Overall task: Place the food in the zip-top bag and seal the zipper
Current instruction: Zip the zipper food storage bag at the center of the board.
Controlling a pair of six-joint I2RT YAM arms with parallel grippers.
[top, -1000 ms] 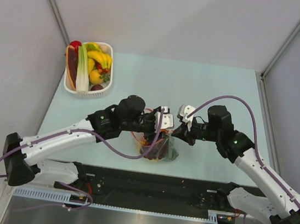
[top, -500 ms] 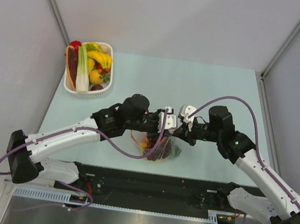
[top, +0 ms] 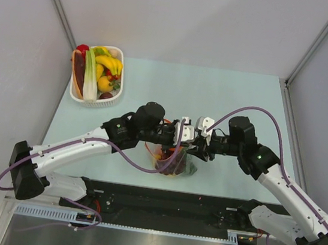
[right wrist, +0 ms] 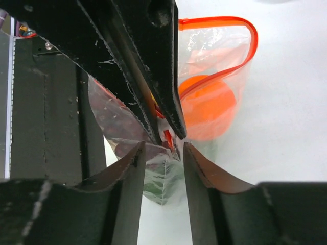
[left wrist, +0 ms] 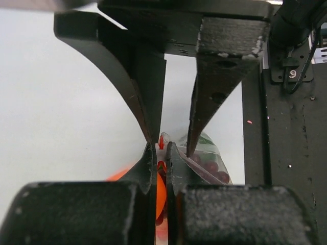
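**A:** Start closest in. What does the left hand [left wrist: 160, 150] have?

**B:** It is pinched almost closed, with only a sliver between its fingers. The zipper [right wrist: 219, 20], the orange-red strip, is caught in that sliver at the mouth of the zip-top bag [right wrist: 227, 61].

**A:** And the right hand [right wrist: 163, 150]?

**B:** It meets the left one tip to tip. Its fingers are parted wider and sit on either side of the same edge of plastic, with a red bit of the strip between them. I can't tell whether the pads touch the plastic.

**A:** Where is the bag itself?

**B:** It is by the near edge of the worktop [top: 234, 95], under the two hands and between the arms. Away from the pinch, the strip bows out in a loop, so that stretch of the mouth gapes.

**A:** What's inside?

**B:** The orange round one [right wrist: 209, 107] sits below the looped strip. A green leaf [right wrist: 161, 181] presses against the clear wall lower down. The grape bunch [left wrist: 214, 171] shows dark purple through the plastic in the left wrist view.

**A:** And farther back?

**B:** The white basket [top: 94, 101] sits well apart in the far left corner. It holds more toy food, including the long green-white stalk [top: 90, 73] lying lengthwise. There is also yellow fruit [top: 110, 62] beside it.
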